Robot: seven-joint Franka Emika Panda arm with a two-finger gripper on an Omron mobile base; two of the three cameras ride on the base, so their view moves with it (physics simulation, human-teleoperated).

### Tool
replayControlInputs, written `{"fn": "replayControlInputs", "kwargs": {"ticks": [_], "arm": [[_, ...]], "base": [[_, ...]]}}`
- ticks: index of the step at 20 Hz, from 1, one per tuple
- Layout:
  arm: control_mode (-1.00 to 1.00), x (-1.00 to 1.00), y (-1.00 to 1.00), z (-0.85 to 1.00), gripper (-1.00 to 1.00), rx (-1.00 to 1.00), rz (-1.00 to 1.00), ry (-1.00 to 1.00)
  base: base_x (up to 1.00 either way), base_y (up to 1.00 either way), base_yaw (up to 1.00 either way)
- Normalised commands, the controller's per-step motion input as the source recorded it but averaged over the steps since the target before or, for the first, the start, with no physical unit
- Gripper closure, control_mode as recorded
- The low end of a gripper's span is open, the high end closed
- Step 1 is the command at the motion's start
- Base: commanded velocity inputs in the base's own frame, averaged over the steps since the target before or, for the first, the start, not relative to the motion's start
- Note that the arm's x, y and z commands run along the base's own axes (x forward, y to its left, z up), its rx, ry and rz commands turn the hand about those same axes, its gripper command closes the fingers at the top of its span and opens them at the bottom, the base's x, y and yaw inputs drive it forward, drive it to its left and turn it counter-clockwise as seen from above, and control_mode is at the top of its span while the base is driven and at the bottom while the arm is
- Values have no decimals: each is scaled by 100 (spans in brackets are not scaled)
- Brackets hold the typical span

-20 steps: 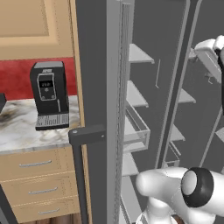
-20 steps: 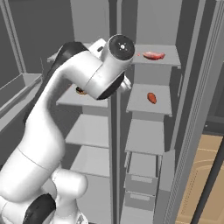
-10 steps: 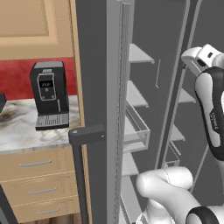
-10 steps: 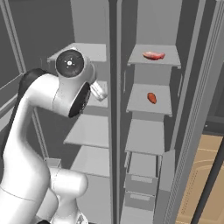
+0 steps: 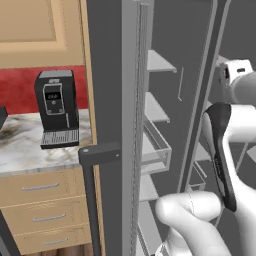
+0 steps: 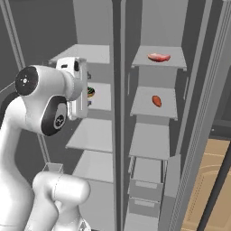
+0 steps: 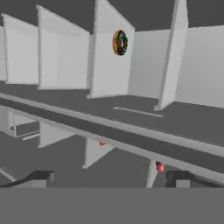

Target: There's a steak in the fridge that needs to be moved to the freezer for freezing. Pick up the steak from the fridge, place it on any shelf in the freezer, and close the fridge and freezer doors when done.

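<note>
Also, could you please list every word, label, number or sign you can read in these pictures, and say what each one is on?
None can be read.
The coffee machine on the counter has a small lit display panel with pale marks: too small and blurred to read.
The fridge shelves, the door and the drawers carry no visible writing.

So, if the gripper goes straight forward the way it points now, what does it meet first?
Probably the dark divider between the two compartments, which crosses the hand view just ahead of the gripper. Depth is unclear; the shelf edges beyond it may come first. The round donut-like item lies off that line.
</note>
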Motion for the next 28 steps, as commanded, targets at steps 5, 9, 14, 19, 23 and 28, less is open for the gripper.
{"fn": "replayControlInputs", "kwargs": {"ticks": [5, 9, 14, 19, 23, 28], "arm": [[-100, -25, -10, 6, -100, 82, -40, -16], [-100, -27, -8, 0, -100, 96, -35, -14], [-100, -28, 11, -2, -100, 91, -44, -16], [-100, -15, 34, -37, -100, 83, -42, -10], [-100, -1, 53, -57, -100, 91, -16, -2], [-100, -1, 58, -37, -100, 62, -19, -2]], "base": [[0, 0, 0], [0, 0, 0], [0, 0, 0], [0, 0, 0], [0, 0, 0], [0, 0, 0]]}}
